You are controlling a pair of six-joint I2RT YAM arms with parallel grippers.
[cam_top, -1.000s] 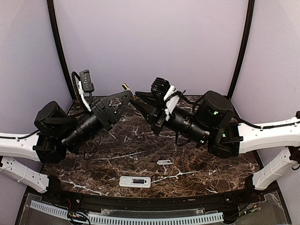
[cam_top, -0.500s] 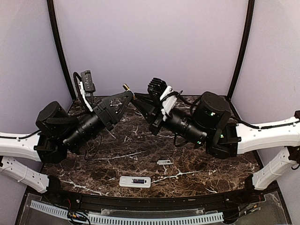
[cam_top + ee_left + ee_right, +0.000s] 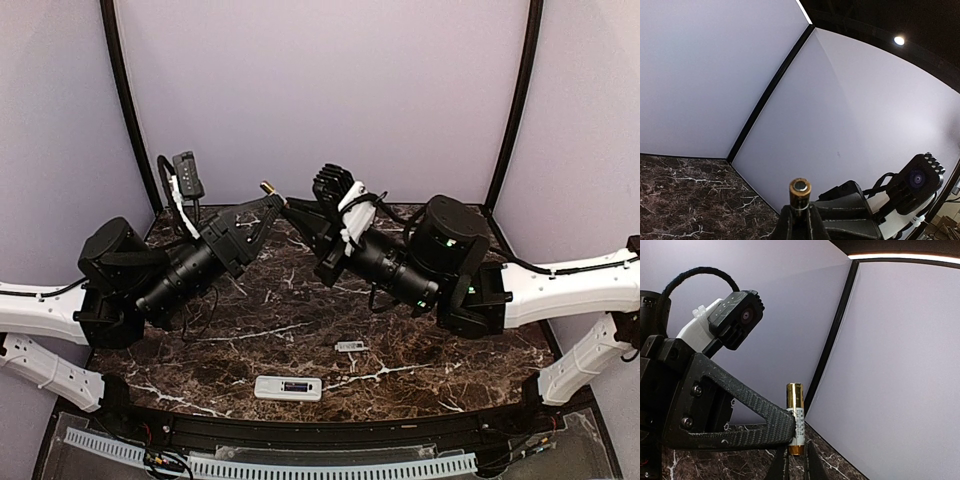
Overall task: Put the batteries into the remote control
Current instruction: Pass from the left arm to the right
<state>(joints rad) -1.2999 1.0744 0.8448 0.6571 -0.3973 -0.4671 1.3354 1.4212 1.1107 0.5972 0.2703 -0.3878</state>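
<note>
- The left fingers [image 3: 786, 225] gripped one slim, gold-capped cylindrical battery [image 3: 795, 415] near its middle. The right fingers [image 3: 780, 467] were closed on its lower end.
- The battery was held high above and beyond the white oblong plastic remote control [image 3: 288, 388], with its gold cap pointing away from the remote.
- The remote lay recess-up on the dark marble counter [image 3: 300, 300], with its long axis crosswise, about equally near both arms.
- Count: one battery aloft, one remote, and one small flat white cover piece [image 3: 351, 347] just beyond the remote.

The white remote control [image 3: 288, 388] lies flat near the front edge of the table [image 3: 250, 320], back up, with something bluish in its long dark recess. A gold-capped battery [image 3: 795, 425] with a pale label is held aloft farther back, gold end uppermost.
</note>
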